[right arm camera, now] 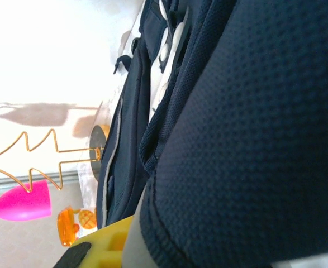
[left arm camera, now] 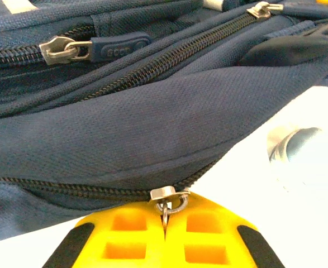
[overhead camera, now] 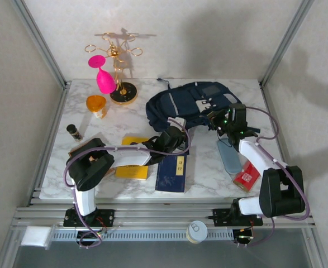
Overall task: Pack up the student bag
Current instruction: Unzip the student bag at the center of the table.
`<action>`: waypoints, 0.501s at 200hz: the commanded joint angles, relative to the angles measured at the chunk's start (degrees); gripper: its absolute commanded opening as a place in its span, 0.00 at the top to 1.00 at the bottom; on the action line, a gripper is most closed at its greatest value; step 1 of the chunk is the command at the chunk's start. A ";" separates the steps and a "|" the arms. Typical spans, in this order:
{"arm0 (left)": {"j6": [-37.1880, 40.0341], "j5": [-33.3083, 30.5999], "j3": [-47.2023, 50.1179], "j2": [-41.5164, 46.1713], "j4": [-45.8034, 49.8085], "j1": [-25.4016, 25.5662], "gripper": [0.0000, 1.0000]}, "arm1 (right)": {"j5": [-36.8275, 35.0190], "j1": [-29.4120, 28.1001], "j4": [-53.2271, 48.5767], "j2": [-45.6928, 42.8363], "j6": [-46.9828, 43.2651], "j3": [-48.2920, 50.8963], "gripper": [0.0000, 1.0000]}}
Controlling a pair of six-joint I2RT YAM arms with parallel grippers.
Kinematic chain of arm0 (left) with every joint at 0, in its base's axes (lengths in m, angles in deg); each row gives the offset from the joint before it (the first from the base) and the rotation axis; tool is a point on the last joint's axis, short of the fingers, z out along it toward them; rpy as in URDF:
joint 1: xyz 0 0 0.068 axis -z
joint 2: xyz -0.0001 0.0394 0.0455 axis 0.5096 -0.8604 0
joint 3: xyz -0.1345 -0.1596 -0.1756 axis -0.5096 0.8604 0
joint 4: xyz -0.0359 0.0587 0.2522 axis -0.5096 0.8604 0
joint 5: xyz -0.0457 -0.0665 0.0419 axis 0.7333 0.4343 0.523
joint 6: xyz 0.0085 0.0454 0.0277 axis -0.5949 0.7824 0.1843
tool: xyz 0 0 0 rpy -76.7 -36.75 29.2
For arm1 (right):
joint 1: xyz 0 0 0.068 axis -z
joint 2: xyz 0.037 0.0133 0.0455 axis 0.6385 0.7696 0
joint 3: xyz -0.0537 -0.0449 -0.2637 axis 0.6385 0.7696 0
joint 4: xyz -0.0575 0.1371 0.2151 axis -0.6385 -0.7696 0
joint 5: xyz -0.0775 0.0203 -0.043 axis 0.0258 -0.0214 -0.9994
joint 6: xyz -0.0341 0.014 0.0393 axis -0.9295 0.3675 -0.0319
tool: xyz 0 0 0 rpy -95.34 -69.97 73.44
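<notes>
We see a white marble table (overhead camera: 205, 167), and on its far half, right of centre, lies the student bag (overhead camera: 186, 103), the biggest thing on it. It lies flat, navy with pale stripes. Its white patch (overhead camera: 203, 104) carries dark marks too small for us to read.

The right gripper (overhead camera: 217, 118) is at the bag's right edge. In the right wrist view it is closed on a fold of the navy cloth, which covers all but one yellow finger (right arm camera: 105, 245).

The left gripper (left arm camera: 165, 223) is at the bag's near edge, its yellow fingers pressed together and pinching the metal ring of a zip pull (left arm camera: 168, 195) on the lowest zip.

Just in front of the bag lies a flat navy book (overhead camera: 174, 170). Its small yellow label has print we cannot make out.

A red packet (overhead camera: 246, 176) near the right arm has a white label with a dark square pattern, not legible.

In the left wrist view, a navy rubber tab (left arm camera: 119, 46) on an upper zip shows raised letters, too soft for us to read.
</notes>
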State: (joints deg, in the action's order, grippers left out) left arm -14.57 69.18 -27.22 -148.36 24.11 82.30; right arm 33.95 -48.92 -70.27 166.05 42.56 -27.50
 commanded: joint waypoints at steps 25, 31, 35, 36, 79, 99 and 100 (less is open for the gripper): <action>0.19 6.94 0.35 2.86 5.28 0.09 1.00 | -0.44 3.92 -0.30 4.93 -7.46 -10.55 0.94; -0.14 7.71 0.00 2.69 5.05 0.26 1.00 | -0.09 3.95 -0.32 5.64 -8.03 -11.35 0.92; -0.31 8.11 -0.26 2.53 4.87 0.28 1.00 | 0.11 3.96 -0.39 6.09 -8.17 -11.77 0.89; -0.39 8.13 -0.34 2.47 4.79 0.28 1.00 | 0.21 3.96 -0.44 6.18 -8.19 -11.82 0.89; -4.04 4.67 -5.36 0.48 5.68 -0.13 1.00 | -0.46 4.36 -4.63 4.00 -9.97 -8.70 0.41; -4.28 5.38 -6.50 0.31 4.98 -0.15 1.00 | 0.75 4.67 -7.78 -0.28 -10.85 -5.53 0.22; -4.26 5.41 -6.58 0.35 4.98 -0.15 1.00 | 0.75 4.67 -7.96 -0.52 -10.89 -5.40 0.21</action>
State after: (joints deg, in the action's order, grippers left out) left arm -17.17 74.12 -30.81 -147.96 28.78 82.17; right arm 35.88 -45.22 -76.34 171.60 34.41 -35.46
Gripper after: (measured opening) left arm 0.038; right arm 0.719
